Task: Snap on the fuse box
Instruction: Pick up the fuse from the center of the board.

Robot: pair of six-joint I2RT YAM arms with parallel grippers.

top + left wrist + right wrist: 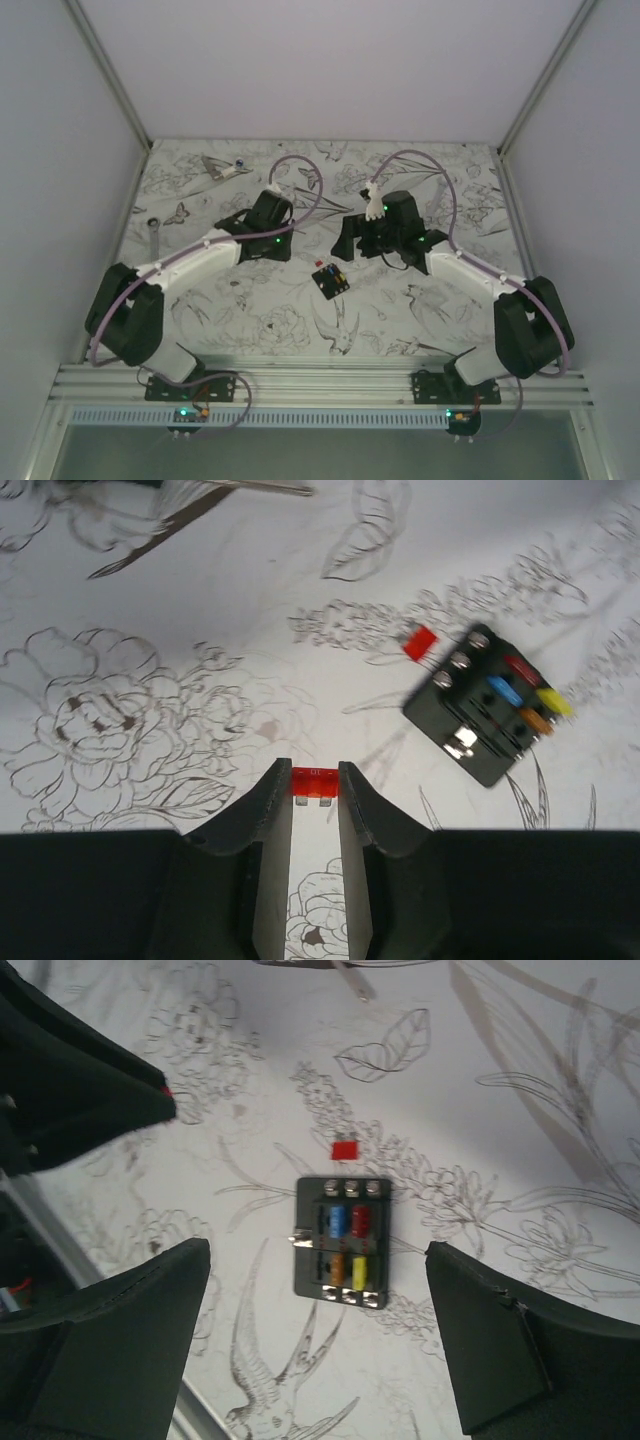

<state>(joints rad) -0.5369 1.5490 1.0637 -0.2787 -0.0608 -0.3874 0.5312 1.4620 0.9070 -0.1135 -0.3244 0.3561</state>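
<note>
One fuse box (341, 1241), perhaps four fuses (338, 1222) seated, left gripper (314, 774) pinching one red fuse (313, 783), right gripper (318, 1258) wide-open, empty

Plain white walls (330, 60), aluminium corner posts (105, 70), bird-and-flower printed tablecloth (280, 320), metal rail (320, 385) at near edge

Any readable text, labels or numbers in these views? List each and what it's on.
Nothing reads clearly.
Red fuse in the left pincer: faint mark on its top edge, too small to read.
Fuse box: no legible lettering in any view, only coloured fuses and screws.
Table cover: line drawings of flowers and birds, no words.
</note>
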